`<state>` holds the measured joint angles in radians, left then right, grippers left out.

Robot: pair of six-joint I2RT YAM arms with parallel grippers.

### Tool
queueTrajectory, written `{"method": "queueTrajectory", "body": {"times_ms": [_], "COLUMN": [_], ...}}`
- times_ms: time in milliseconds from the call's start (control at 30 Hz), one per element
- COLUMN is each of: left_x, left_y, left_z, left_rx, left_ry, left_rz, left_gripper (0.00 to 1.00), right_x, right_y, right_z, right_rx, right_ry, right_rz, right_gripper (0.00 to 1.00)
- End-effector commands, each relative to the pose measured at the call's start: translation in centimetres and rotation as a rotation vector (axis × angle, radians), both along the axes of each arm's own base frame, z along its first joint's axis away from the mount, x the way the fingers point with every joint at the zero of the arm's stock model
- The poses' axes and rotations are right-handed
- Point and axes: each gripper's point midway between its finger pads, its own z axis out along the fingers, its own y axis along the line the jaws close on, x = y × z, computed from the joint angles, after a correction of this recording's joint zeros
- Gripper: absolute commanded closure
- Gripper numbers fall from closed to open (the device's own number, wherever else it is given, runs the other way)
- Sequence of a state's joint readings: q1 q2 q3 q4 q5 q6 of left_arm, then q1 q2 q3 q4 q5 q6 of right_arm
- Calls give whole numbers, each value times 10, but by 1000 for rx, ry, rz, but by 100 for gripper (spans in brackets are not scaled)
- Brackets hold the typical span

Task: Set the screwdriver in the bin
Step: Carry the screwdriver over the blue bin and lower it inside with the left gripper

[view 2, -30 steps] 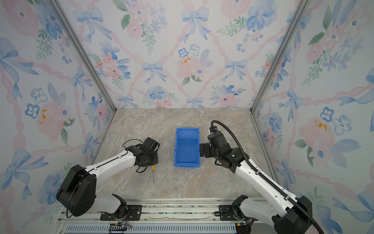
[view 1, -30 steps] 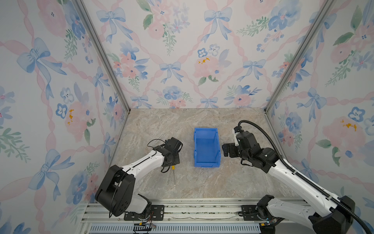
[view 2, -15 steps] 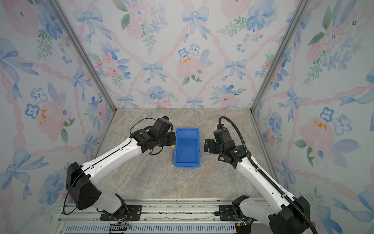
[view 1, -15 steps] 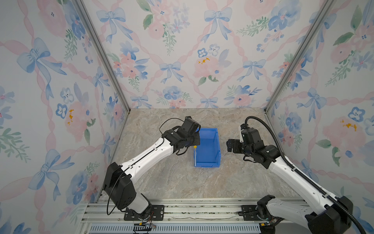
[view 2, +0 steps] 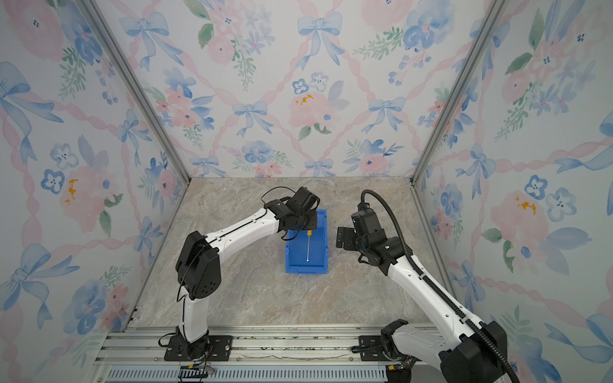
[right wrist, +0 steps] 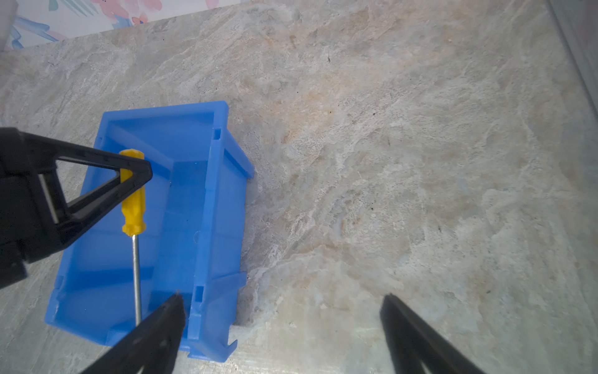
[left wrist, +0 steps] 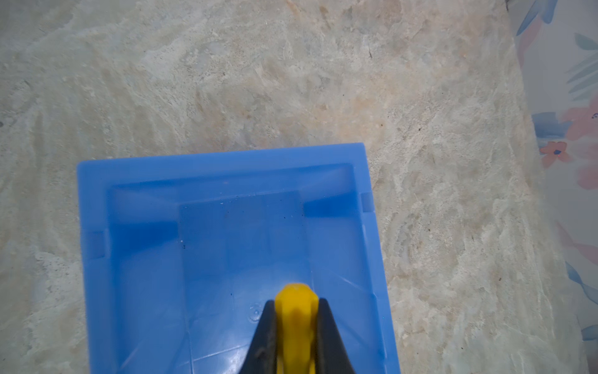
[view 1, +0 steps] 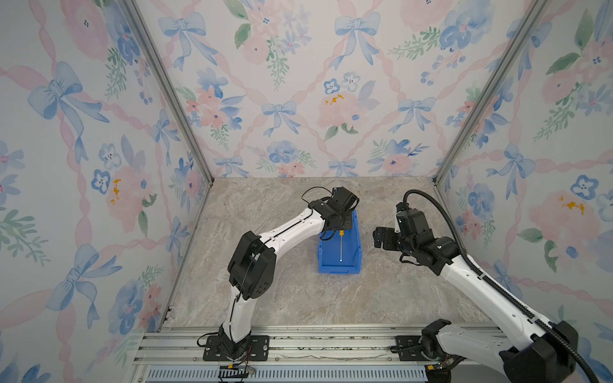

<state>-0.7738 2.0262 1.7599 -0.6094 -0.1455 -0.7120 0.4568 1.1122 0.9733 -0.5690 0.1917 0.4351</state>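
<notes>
The bin is smooth, glossy blue plastic, rectangular with tall walls and a lower front lip, standing on the mottled, stone-patterned surface. Nothing lies on its floor. The left tool is clamped on the faceted yellow handle of the screwdriver, which hangs over the bin's open top (thin silver shaft pointing toward the front lip). The right tool stands spread wide beside the bin, holding nothing.

marbled beige tabletop; directly on it only the blue bin, near its middle
</notes>
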Motion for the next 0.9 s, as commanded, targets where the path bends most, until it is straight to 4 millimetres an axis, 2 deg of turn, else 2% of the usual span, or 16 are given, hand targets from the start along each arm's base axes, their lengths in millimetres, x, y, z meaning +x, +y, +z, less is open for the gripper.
{"method": "queueTrajectory", "body": {"times_ms": [0,300,867], "left_x": [8,12,12], "left_y": [10,17,16], "left_z": [-7,-39,-81], "left_rx": [24,86,162], "left_ry": [8,32,57], "left_rz": [48,102,147], "left_gripper": [100,100,100], "right_x": [-6,-12,-16], "right_y": [-13,-20,-27], "right_z": [7,5,7], "right_rx": [0,-3,-6], "right_ry": [-15,-11,-28], "right_rz": [-42,-57,-65], "right_gripper": [3,3,3]}}
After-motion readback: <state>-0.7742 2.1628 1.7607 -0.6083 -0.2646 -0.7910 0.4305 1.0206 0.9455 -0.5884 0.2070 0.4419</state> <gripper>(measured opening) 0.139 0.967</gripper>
